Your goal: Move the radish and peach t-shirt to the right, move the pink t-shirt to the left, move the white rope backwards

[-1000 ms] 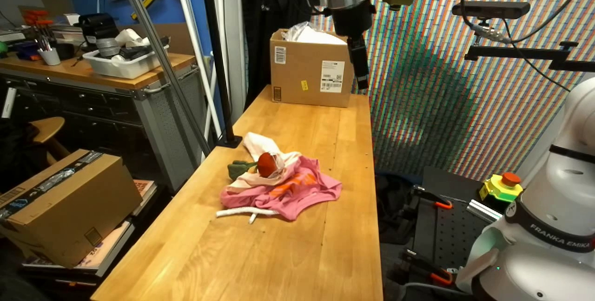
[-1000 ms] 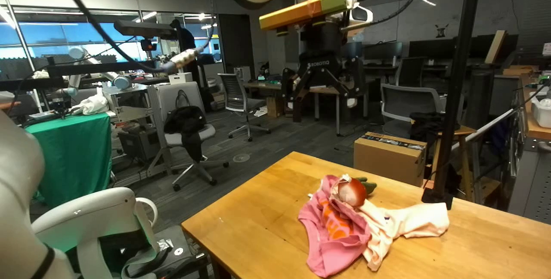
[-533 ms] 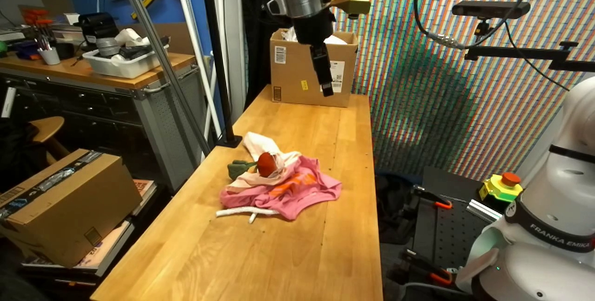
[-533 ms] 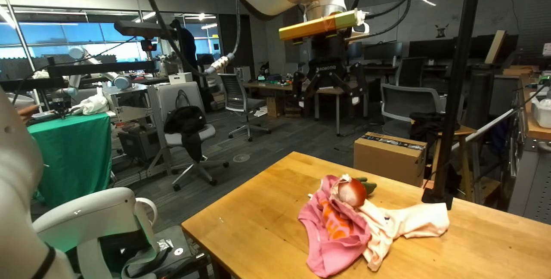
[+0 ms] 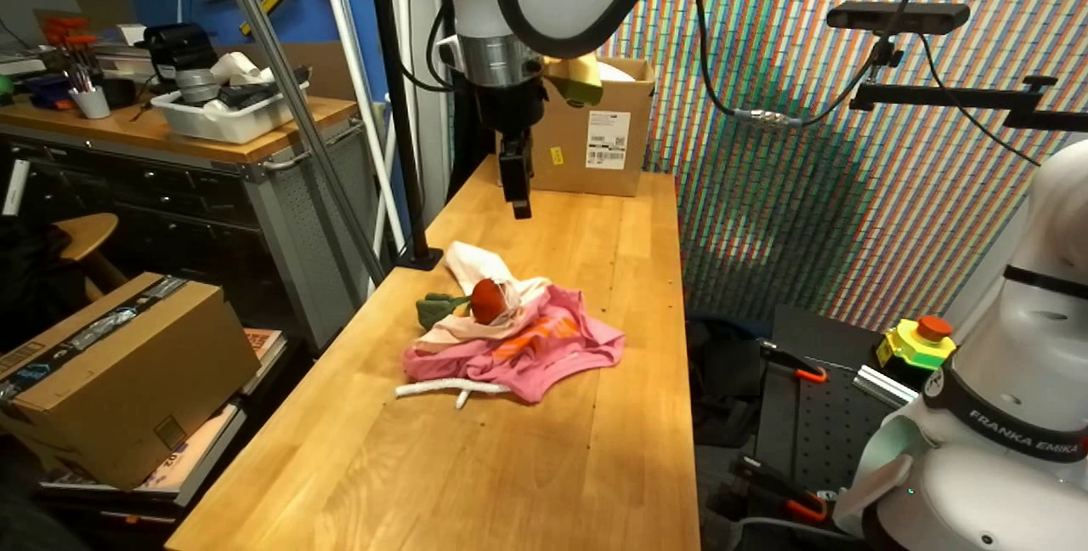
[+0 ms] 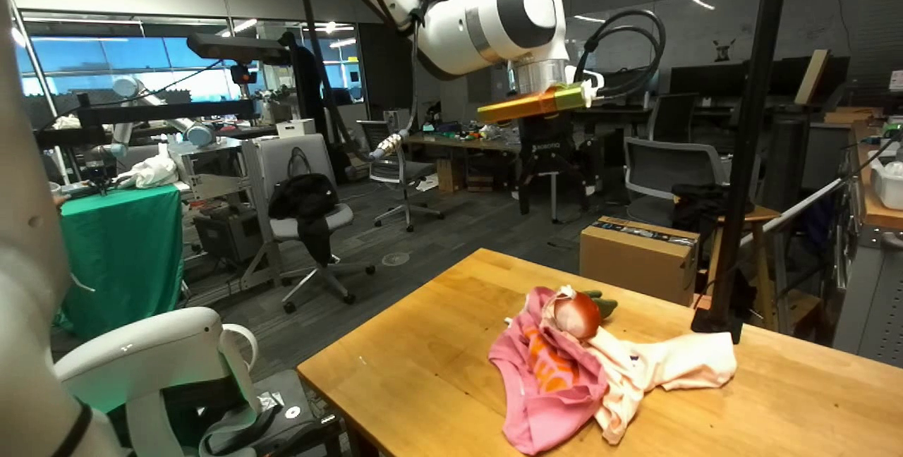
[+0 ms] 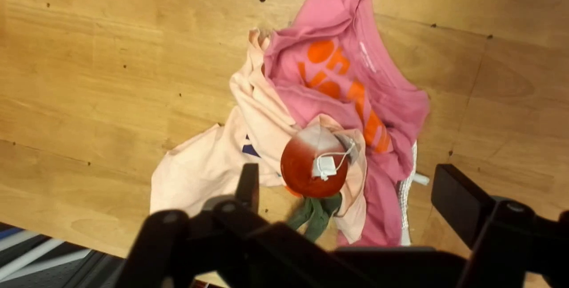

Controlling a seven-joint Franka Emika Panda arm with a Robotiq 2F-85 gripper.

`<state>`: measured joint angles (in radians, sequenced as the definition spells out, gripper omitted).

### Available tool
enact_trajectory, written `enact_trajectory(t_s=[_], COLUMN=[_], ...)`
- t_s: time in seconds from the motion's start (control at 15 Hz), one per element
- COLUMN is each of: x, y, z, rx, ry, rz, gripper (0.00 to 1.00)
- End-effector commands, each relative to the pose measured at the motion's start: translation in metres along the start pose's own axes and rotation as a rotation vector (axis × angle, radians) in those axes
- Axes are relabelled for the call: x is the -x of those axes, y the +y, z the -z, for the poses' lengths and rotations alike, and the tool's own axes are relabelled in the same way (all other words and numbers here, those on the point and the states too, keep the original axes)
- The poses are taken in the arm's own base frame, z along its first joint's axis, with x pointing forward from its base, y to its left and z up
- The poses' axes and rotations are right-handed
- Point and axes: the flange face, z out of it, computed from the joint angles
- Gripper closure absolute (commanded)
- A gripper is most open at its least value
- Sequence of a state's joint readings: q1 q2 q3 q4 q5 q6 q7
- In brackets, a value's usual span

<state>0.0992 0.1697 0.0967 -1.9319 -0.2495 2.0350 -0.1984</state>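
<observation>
Wrist view: the radish (image 7: 306, 181) is pretty easily spotted, round and glossy red, faded to white at one end and leafy green at the other, with a little white tag (image 7: 325, 166) on a string. It's nestled in the peach t-shirt (image 7: 204, 172), which is bunched against the pink t-shirt (image 7: 329, 106) with the orange lettering. The white rope (image 7: 404, 190) is partly covered by the pink one. The gripper (image 7: 351, 192) is held up above the table (image 5: 510, 474), released, jaws spread wide, well apart from the radish, which is framed between them here.

1 cardboard box (image 5: 571, 133) stands on the table (image 5: 527, 466); 1 chair (image 6: 277, 166) apparently holds a black bag (image 6: 309, 202).
</observation>
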Motion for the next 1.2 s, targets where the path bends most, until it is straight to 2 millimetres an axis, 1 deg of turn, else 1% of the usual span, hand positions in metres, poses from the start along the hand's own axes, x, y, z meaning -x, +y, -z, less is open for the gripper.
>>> enact_trajectory(t_s=[0.0, 0.13, 0.4, 0.67, 0.8, 1.13], x=[-0.018, -0.023, -0.029, -0.036, -0.041, -0.052], y=[0.002, 0.004, 0.008, 0.01, 0.008, 0.008], z=[-0.018, -0.034, -0.076, -0.111, -0.123, -0.143], rx=[0.006, -0.013, -0.041, -0.08, -0.107, -0.142], ry=[0.069, 0.08, 0.058, 0.057, 0.08, 0.145], rz=[-0.062, -0.081, -0.1, -0.138, -0.161, -0.219], gripper=[0.0, 0.0, 0.0, 0.0, 0.0, 0.0])
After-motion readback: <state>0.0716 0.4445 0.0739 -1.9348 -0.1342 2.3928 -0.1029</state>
